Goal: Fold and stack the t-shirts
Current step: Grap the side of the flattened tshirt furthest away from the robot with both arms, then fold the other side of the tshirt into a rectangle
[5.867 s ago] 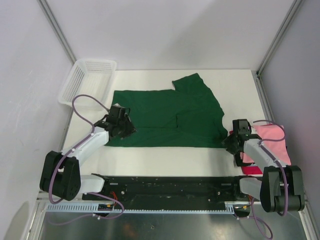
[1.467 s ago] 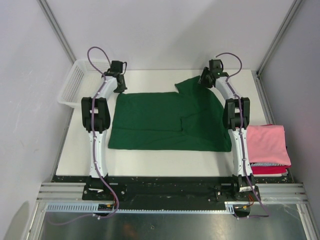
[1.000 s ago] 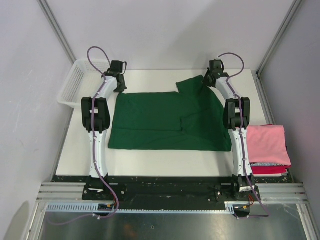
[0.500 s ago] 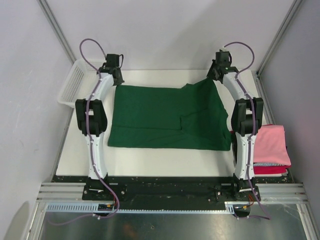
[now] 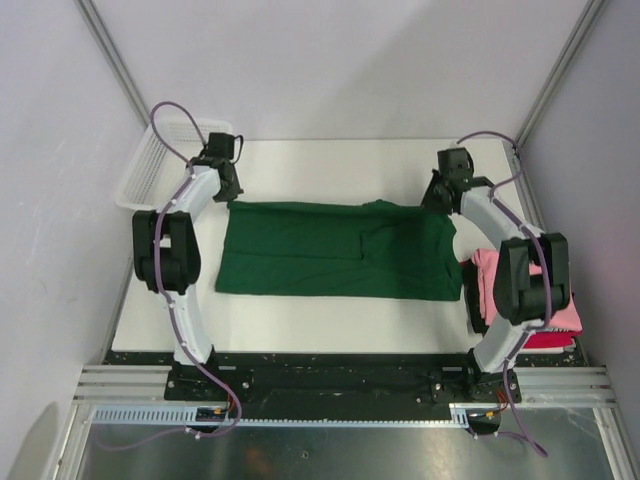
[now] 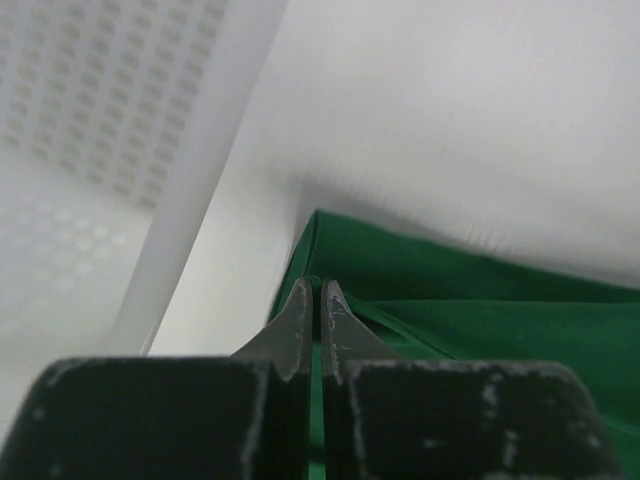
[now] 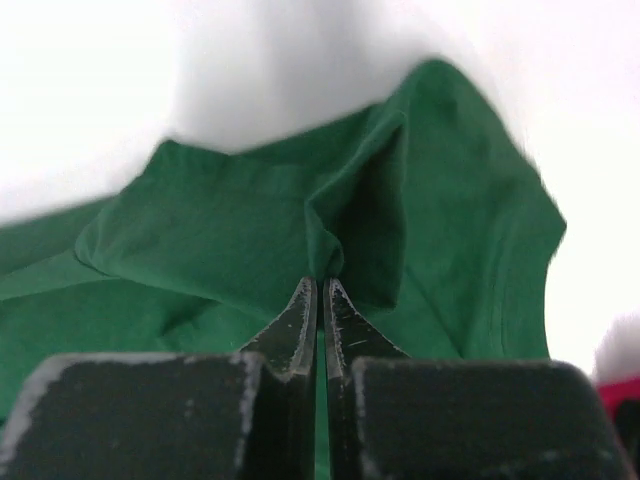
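The dark green t-shirt (image 5: pixel 335 250) lies on the white table, its far edge lifted and drawn toward the near side. My left gripper (image 5: pixel 229 192) is shut on the shirt's far left corner; in the left wrist view the green cloth (image 6: pixel 450 320) runs between my closed fingers (image 6: pixel 298 320). My right gripper (image 5: pixel 437 197) is shut on the far right part of the shirt; in the right wrist view a pinch of green cloth (image 7: pixel 330 230) sits at the closed fingertips (image 7: pixel 340 320). The pink t-shirt (image 5: pixel 490 285) lies folded on the red one (image 5: pixel 545 340) at the right, partly hidden by my right arm.
A white plastic mesh basket (image 5: pixel 165 150) stands at the far left corner, also in the left wrist view (image 6: pixel 90 150). Grey walls and metal frame posts close in the table on the left, right and far sides.
Both grippers took hold of the shirt's far edge, lifted it, and have pulled it toward the near side, so the green shirt now spans less depth. The right arm now covers part of the pink shirt.
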You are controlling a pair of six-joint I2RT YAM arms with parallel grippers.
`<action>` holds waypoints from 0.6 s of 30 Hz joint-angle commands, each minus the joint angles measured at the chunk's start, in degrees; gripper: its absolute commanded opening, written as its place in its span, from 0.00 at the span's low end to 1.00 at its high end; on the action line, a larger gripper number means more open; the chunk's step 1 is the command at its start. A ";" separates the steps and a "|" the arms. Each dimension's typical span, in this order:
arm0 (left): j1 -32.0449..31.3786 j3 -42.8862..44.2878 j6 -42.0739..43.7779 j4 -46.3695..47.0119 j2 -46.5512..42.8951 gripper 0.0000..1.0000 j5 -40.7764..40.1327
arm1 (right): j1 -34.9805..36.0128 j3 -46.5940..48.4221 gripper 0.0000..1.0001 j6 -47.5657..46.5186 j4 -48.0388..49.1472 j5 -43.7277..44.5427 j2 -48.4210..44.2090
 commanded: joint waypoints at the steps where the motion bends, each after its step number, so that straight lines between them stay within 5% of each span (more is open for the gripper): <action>1: 0.21 -6.60 -2.68 1.59 -7.81 0.00 -2.82 | 2.26 -10.22 0.00 2.87 0.44 1.35 -10.50; 6: 0.22 -10.59 -3.45 1.82 -8.32 0.00 -3.48 | 4.89 -17.81 0.00 3.36 0.74 2.30 -15.00; 18: 0.90 -11.71 -5.06 1.90 -10.64 0.00 -6.96 | 5.55 -18.81 0.00 2.78 -2.27 4.57 -23.48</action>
